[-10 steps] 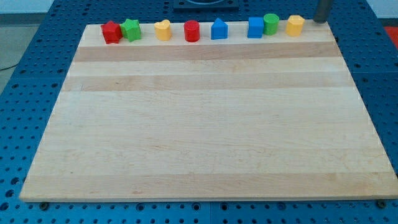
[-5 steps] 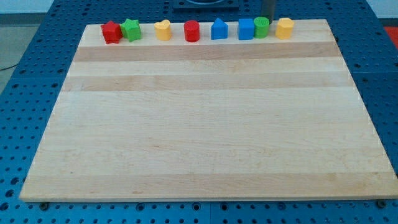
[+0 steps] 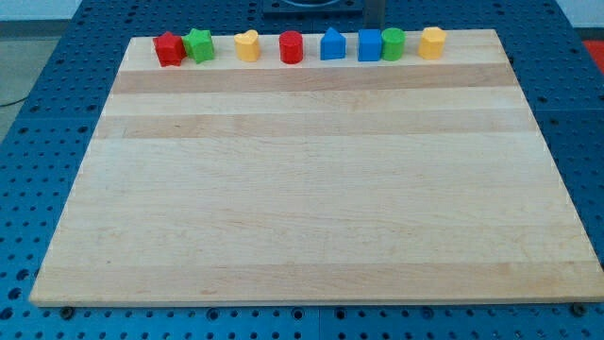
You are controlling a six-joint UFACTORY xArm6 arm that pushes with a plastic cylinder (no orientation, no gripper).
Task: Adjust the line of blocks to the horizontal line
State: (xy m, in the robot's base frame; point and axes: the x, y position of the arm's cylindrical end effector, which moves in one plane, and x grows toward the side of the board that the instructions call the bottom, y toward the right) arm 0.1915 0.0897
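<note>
1. My tip (image 3: 374,26) shows only as a short dark stub at the view's top edge, just above the blue cube; it is a bare rod with nothing that could clasp, and I cannot tell whether it touches the cube.
2. The blue cube (image 3: 369,45) stands right below it, pressed against the green cylinder (image 3: 394,43) on its right.
3. To the cube's left, just beside it, is the blue house-shaped block (image 3: 332,44).
4. Further left comes the red cylinder (image 3: 291,47), a little apart from the blue house.
5. Then the yellow heart-shaped block (image 3: 247,45), standing on its own with gaps either side.
6. At the view's left end, the green star (image 3: 198,44) touches the red block (image 3: 169,49), whose shape I cannot make out surely.
7. At the view's right end, the yellow block (image 3: 432,42) sits near the green cylinder, with a small gap.
8. All eight blocks lie in one row along the top strip of the wooden board (image 3: 311,189), which rests on a blue perforated table (image 3: 38,170).
</note>
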